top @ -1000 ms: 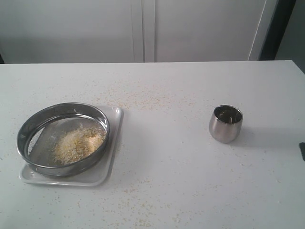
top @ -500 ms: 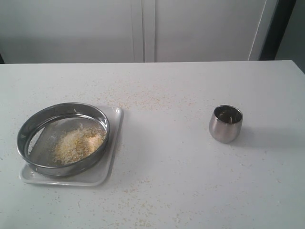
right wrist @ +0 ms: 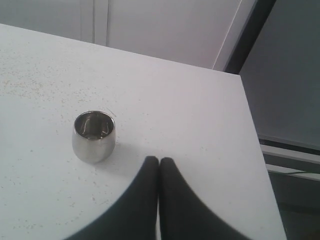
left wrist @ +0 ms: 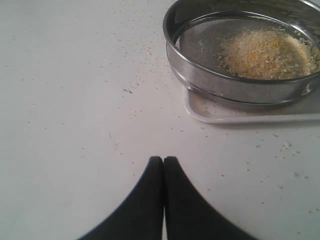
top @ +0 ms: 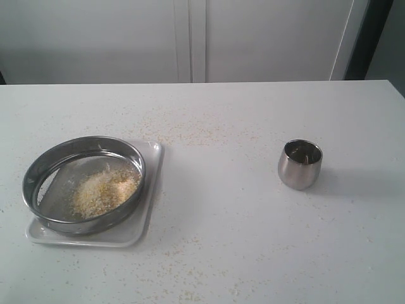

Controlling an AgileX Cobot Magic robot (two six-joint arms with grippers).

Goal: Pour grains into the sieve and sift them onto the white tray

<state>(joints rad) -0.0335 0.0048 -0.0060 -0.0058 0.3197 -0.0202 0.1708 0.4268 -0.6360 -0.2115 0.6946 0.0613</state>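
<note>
Grains (top: 104, 190) lie in the sieve (top: 81, 223), which sits on the tray (top: 144, 218). The left gripper (left wrist: 163, 161) and right gripper (right wrist: 159, 161) are clenched, empty.

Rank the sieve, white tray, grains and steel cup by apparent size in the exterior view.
Largest: sieve and white tray, about equal; the tray is partly covered, so unranked.
Next: grains.
Smallest: steel cup.

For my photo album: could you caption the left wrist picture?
Shut left gripper pointing toward the sieve, which holds grains and sits on the white tray.
</note>
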